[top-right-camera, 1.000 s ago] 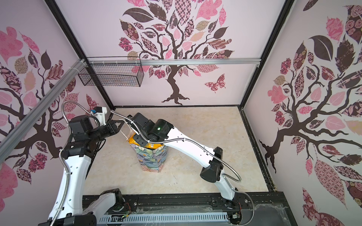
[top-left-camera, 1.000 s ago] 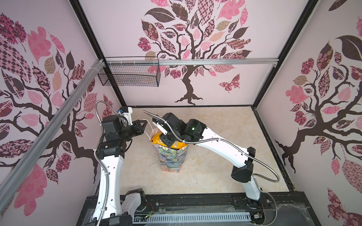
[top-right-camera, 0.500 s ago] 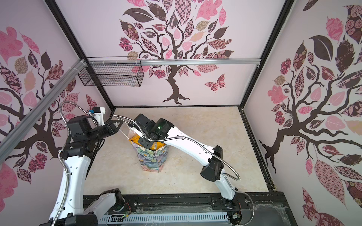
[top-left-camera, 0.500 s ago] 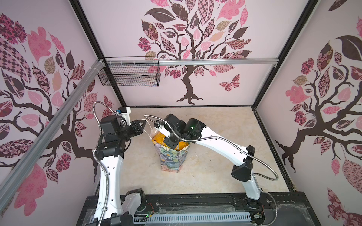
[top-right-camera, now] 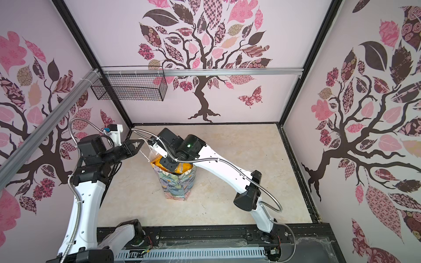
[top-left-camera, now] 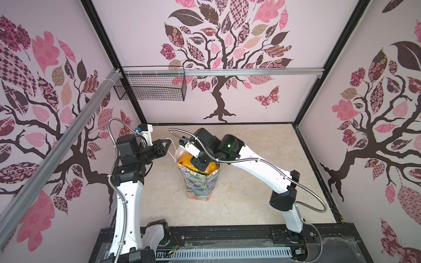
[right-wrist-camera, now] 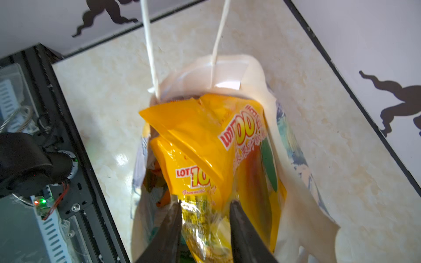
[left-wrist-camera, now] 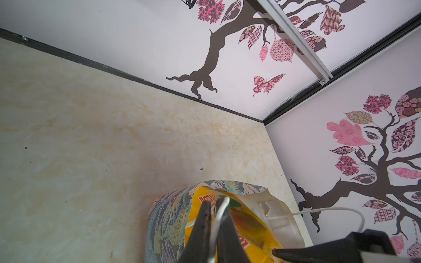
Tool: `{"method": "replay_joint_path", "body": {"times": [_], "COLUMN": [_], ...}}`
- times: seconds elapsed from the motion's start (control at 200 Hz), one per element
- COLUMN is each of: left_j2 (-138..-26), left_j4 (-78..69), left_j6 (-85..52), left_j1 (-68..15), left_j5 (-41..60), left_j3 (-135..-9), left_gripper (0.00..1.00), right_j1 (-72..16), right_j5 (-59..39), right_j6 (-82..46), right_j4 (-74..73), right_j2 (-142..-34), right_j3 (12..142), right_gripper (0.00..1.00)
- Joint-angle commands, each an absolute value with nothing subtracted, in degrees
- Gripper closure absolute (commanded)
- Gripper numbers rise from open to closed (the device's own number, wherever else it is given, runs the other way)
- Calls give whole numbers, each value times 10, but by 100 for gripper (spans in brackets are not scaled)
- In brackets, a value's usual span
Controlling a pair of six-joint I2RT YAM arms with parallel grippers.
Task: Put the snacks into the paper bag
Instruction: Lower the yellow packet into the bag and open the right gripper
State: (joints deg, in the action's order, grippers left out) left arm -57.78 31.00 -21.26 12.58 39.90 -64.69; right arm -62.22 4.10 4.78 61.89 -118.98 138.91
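Snack-filled paper bag [top-left-camera: 200,189] on the counter [top-left-camera: 250,205].
The left gripper [left-wrist-camera: 215,202] jaws pinch its white cord handle [left-wrist-camera: 218,218]; right gripper [right-wrist-camera: 205,205] jaws straddle a yellow LOT 100 packet [right-wrist-camera: 193,168], grip unclear.

Printed paper bag [top-left-camera: 199,186] upright; yellow snacks [right-wrist-camera: 205,136] protruding.
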Motion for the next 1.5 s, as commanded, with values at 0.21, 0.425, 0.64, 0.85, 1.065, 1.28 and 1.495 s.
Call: {"method": "replay_joint_path", "body": {"times": [0.21, 0.425, 0.64, 0.85, 1.065, 1.28, 1.495], "left_j2": [-573, -572, -572, -572, -572, -573, -596], "left_j4": [271, 270, 267, 266, 259, 271, 407], "left_j6": [-215, -217, -219, -219, -223, -214, -155], "left_j1": [130, 130, 130, 130, 130, 131, 130], "left_j5": [414, 416, 419, 421, 432, 432, 334], "left_j3": [-632, -630, -630, -632, -633, -640, -730], "left_gripper": [89, 89, 89, 89, 89, 88, 65], "right_j1": [-622, -596, -595, -597, -595, -585, -622], "right_j5": [31, 10, -72, -92, -10, 8, -14], "right_j6": [-10, -45, -16, 29, 44, 38, 6], "right_j4": [496, 498, 550, 604, 639, 672, 632], "right_j2": [-1178, -1208, -1245, -1249, -1251, -1249, -1207], "right_j3": [1362, 1368, 1383, 1352, 1339, 1336, 1461], "right_gripper": [66, 70, 73, 75, 75, 75, 60]}}
